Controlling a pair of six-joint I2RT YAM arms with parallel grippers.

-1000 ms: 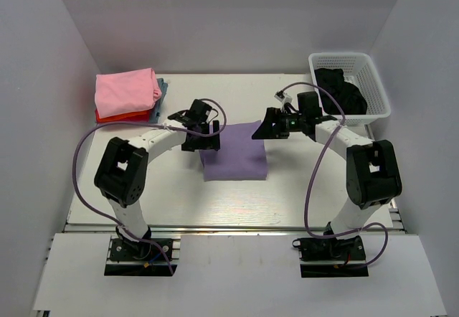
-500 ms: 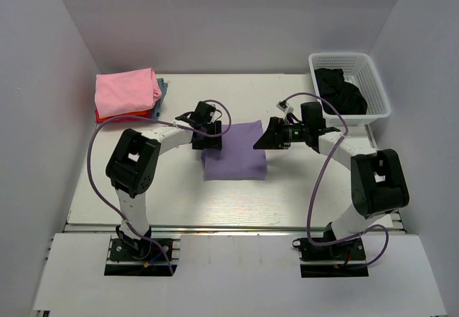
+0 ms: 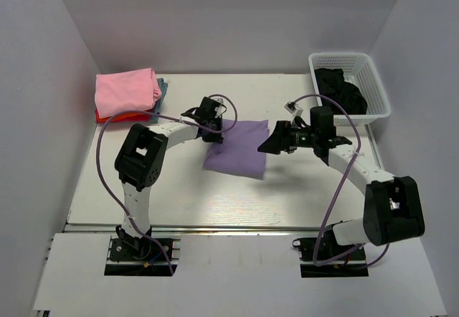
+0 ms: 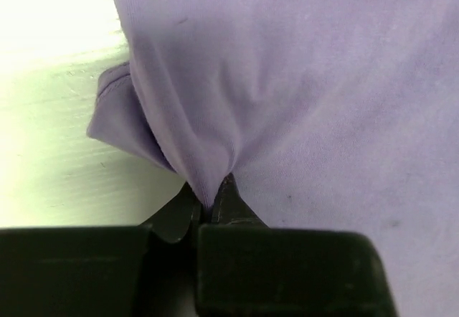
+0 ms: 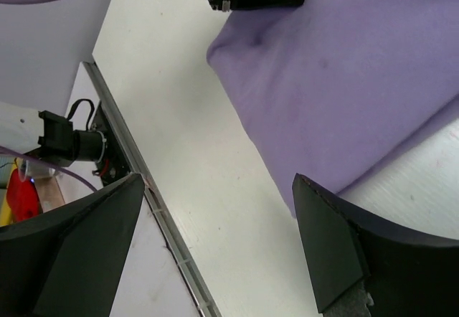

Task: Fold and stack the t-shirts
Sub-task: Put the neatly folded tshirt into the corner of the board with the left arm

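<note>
The folded lavender t-shirt (image 3: pixel 237 152) lies mid-table, slightly skewed. My left gripper (image 3: pixel 214 133) is at its far left corner. In the left wrist view this gripper (image 4: pixel 211 201) is shut on a pinched ridge of the lavender t-shirt (image 4: pixel 323 95). My right gripper (image 3: pixel 270 142) hovers at the shirt's right edge. Its jaws (image 5: pixel 215 242) stand wide open over bare table beside the lavender t-shirt (image 5: pixel 358 73), holding nothing. A stack of folded t-shirts sits at the far left, with pink (image 3: pixel 127 92) on top, then red (image 3: pixel 115 117) and grey-blue (image 3: pixel 163 87).
A white lattice basket (image 3: pixel 376 80) with dark clothes (image 3: pixel 341 87) stands at the far right corner. Grey walls close in on the table's left, back and right. The table's near rail (image 5: pixel 136 181) shows in the right wrist view.
My left gripper has shut on the lavender shirt's left corner and the shirt has skewed a little. The right arm has swung outward, with its gripper still open at the shirt's right edge.
</note>
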